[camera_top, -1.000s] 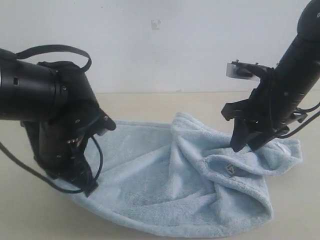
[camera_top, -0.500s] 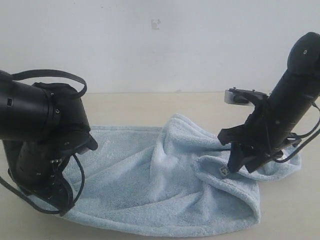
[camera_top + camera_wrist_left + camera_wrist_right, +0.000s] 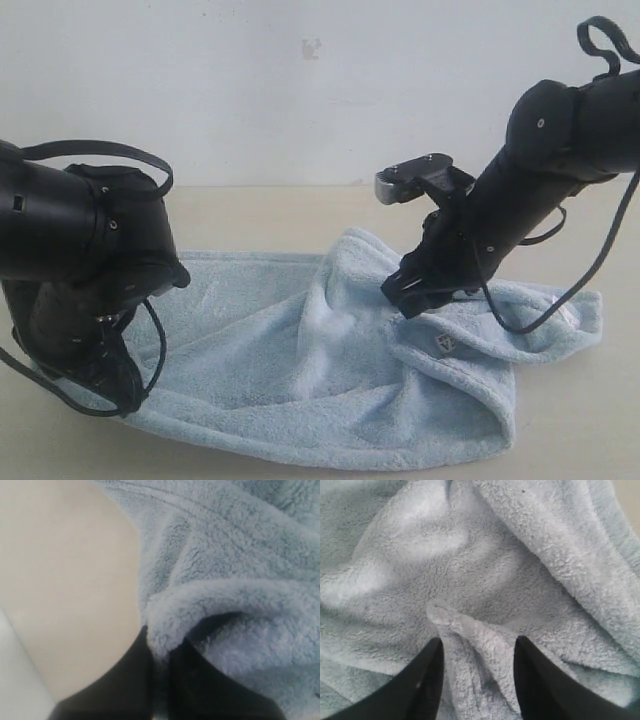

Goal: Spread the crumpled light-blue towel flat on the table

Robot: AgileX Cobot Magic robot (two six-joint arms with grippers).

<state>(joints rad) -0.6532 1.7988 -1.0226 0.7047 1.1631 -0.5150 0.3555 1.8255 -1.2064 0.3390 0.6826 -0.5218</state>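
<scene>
Beige table (image 3: 300, 215), white wall (image 3: 200, 80) | we see the towel (image 3: 300, 370), its label (image 3: 444, 343) unreadable | left gripper (image 3: 160, 680) pinches the towel edge | right gripper (image 3: 477, 680) tilted down, jaws apart astride a fold

You have a wide, plain beige matte table (image 3: 300, 210), smooth and unmarked, meeting a white wall (image 3: 300, 90) along its far edge. One item lies directly on it: a large pale-blue terry-cloth towel (image 3: 290, 370), reaching from the left side across to the right.

- Left portion: fairly flat, with shallow wrinkles.
- Centre-right: bunched into a raised ridge running far to near.
- Right portion: folded over itself in a thick roll. You can see a small printed label (image 3: 441, 344) on the fold's near face.
- Near hem: curves along the front of the table.

Tabletop shows beyond the towel on the far side, at the near left and at the right end.
</scene>
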